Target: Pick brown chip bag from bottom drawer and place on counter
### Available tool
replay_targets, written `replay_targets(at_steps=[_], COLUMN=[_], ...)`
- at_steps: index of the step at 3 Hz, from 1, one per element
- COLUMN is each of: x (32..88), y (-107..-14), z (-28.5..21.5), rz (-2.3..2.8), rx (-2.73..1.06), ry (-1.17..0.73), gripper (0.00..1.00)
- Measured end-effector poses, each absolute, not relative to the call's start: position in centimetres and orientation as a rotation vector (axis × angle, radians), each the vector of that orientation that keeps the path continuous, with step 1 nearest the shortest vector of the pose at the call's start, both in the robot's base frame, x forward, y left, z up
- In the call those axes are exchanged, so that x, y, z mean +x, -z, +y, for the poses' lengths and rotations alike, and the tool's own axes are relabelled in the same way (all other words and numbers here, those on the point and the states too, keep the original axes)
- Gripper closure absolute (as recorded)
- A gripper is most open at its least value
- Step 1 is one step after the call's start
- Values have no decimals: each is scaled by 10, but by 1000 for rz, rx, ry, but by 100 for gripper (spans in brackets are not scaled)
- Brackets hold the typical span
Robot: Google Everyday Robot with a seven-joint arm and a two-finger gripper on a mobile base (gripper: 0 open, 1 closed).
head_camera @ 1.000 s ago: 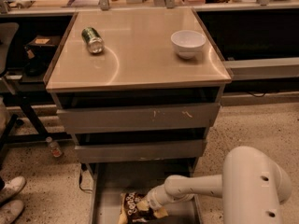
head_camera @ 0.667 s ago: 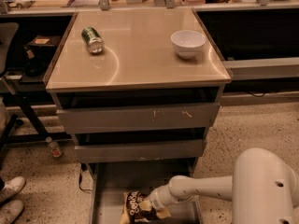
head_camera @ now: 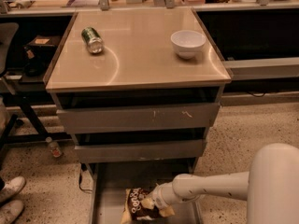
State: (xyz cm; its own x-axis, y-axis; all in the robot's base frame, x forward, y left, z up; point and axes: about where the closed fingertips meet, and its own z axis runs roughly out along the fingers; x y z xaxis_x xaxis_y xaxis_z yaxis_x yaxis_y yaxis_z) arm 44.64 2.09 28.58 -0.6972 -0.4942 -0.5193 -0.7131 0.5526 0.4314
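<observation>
Fingers (head_camera: 149, 202) of the gripper (head_camera: 157, 207) look clamped on the brown chip bag (head_camera: 136, 205), which still sits low in the bottom drawer (head_camera: 106, 204) as the arm (head_camera: 219, 185) has shifted rightward, so lifting toward the counter (head_camera: 140, 55) remains ahead.

warm light, counter (head_camera: 140, 55) glare, pincer (head_camera: 152, 203) in shadowed bottom drawer (head_camera: 108, 200)

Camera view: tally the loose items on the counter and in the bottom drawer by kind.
Green can: 1, on the counter
White bowl: 1, on the counter
Brown chip bag: 1, in the bottom drawer
Total: 3
Pincer: at the bag
</observation>
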Motion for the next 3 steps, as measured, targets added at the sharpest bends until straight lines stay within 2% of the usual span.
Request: replay_targets(at_steps=[1, 3], x=[443, 445], y=[-334, -357], z=[18, 17], rz=[2410, 2410], rx=[-1006, -966], ry=[-906, -923], gripper=[100, 100])
